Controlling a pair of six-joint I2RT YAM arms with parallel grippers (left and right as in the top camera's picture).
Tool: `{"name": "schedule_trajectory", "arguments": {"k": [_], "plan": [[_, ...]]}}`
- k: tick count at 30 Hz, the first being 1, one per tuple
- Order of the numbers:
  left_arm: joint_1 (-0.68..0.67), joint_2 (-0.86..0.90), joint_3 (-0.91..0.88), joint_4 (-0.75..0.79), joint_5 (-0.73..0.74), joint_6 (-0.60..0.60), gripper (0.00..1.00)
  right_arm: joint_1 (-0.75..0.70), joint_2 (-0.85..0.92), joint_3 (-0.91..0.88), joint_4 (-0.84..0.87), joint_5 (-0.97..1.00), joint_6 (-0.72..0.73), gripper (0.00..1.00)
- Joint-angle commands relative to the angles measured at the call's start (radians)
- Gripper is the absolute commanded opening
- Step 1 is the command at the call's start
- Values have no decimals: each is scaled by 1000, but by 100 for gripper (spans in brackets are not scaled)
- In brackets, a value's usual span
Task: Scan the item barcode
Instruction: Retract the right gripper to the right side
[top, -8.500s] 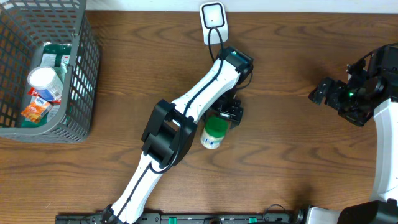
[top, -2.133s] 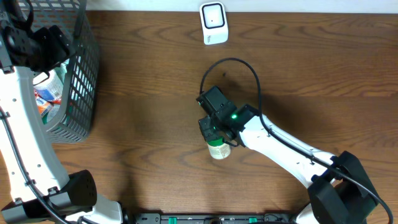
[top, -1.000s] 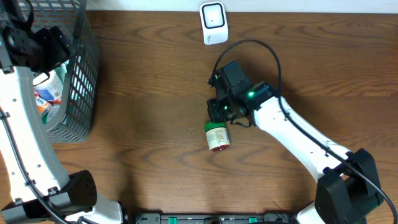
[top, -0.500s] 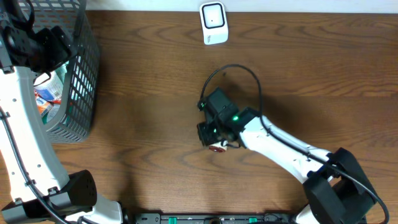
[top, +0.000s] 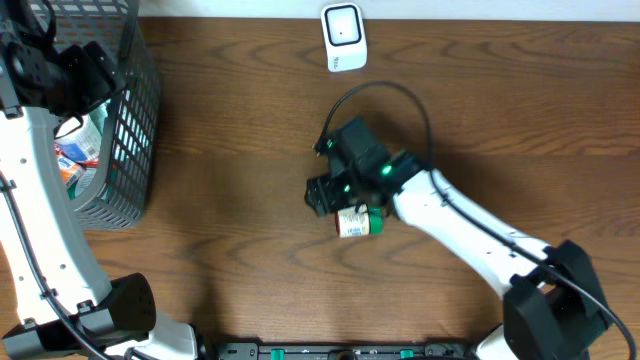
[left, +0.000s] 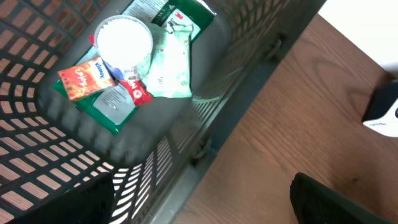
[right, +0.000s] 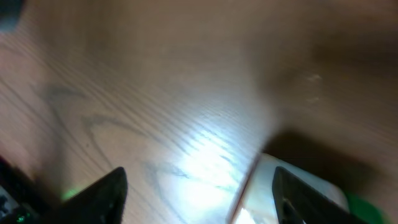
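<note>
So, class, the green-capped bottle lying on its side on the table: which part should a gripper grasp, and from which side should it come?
On the bottle, probably the white labelled body, from straight above, jaws closing across its width. It lies flat on the table, green cap pointing right in the overhead view, leaving both round sides exposed.

White arms (top: 470, 232), black right gripper (top: 328, 200) (green light (top: 382, 170)), looping cable (top: 385, 89).
</note>
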Motion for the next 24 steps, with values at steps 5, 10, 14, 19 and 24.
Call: {"name": "schedule_trajectory", "arguments": {"k": [5, 10, 14, 19, 24], "plan": [[-10, -2, -4, 3, 70, 55, 91, -137, -35, 92, -129, -28, -67, 84], [-34, -2, -4, 4, 70, 72, 90, -173, -32, 86, -167, 1, -68, 85], [-59, -2, -4, 15, 70, 122, 90, -182, -30, 87, -164, 42, -66, 87], [-61, -2, -4, 27, 70, 135, 90, -251, -32, 89, -183, -71, -67, 89], [-61, -2, -4, 59, 69, 165, 91, -345, -32, 89, -202, -71, -67, 99]]}}
